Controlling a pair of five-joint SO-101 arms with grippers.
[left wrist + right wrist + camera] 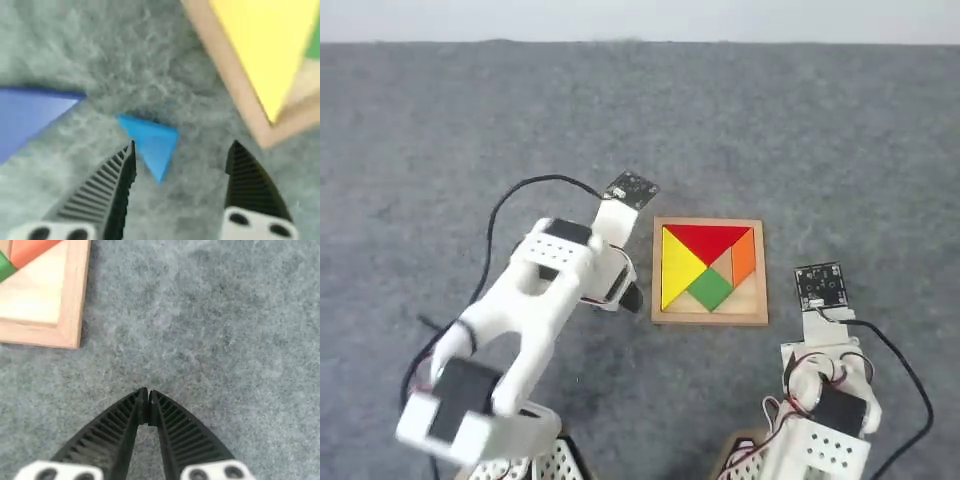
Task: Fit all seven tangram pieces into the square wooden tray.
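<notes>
On the worktop (820, 130), tray (710, 319): red, yellow, green and orange pieces (682, 268) are seated inside.
Blue triangle (152, 142): laid just outside the tray's corner.
Left gripper (183, 146): held open, the triangle seen between its fingers.
Right gripper (148, 392): closed, nothing held.

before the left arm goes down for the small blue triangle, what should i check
1. Left gripper open: ok.
2. Small blue triangle centred in the gripper: not ok, it lies off to one side.
3. Triangle apart from the large blue piece and the tray: ok.
4. Right gripper shut and off the tray: ok.
5. Bare wood showing in the tray: ok; enough for both blue pieces: cannot tell.
</notes>
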